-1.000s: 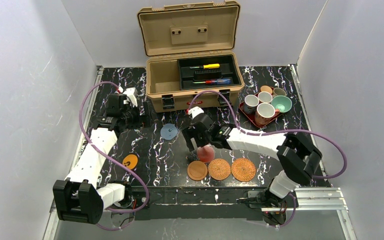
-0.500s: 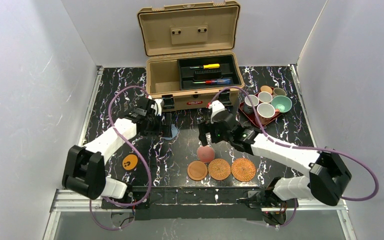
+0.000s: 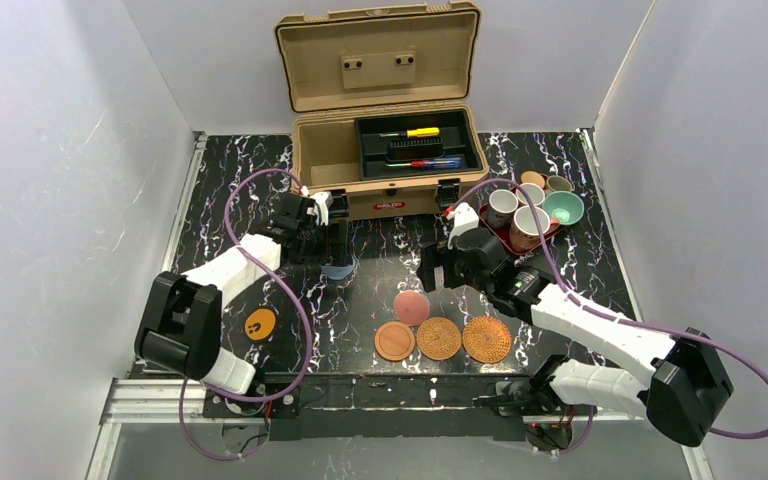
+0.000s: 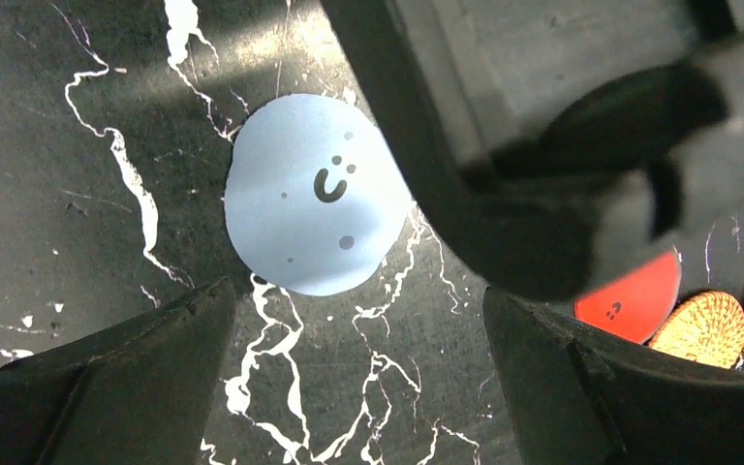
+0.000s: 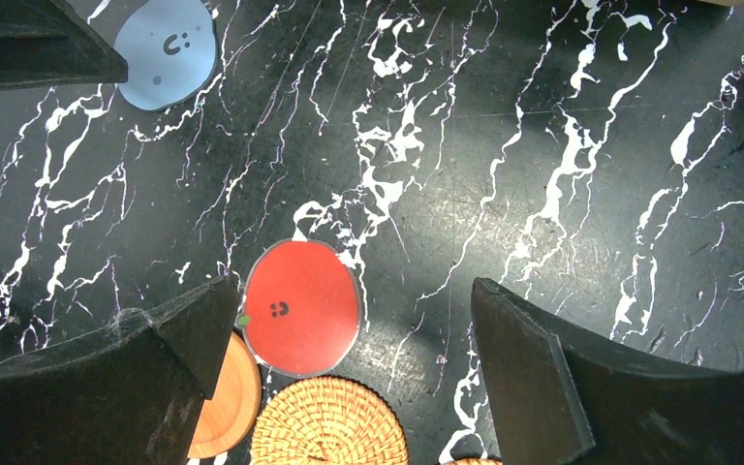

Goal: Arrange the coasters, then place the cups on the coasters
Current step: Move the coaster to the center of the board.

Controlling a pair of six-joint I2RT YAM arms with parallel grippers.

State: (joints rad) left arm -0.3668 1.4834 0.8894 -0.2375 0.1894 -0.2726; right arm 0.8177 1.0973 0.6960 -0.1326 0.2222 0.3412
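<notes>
At the far left we see the orange coaster with black marks (image 3: 260, 322) lying alone on the worktop (image 3: 600, 240). Next, the left jaws stand wide apart, holding nothing, above the blue-grey coaster (image 4: 315, 208), which lies flat in front of the tan toolbox (image 3: 390, 150). Toward the middle, the pinkish-red coaster (image 5: 300, 308) sits just behind a near row — the wooden coaster (image 3: 394, 341), then two woven coasters (image 3: 439, 338). The right jaws hang above it, spread wide and empty. Far right, the cups (image 3: 530, 222) crowd at the dark red tray (image 3: 488, 215).
</notes>
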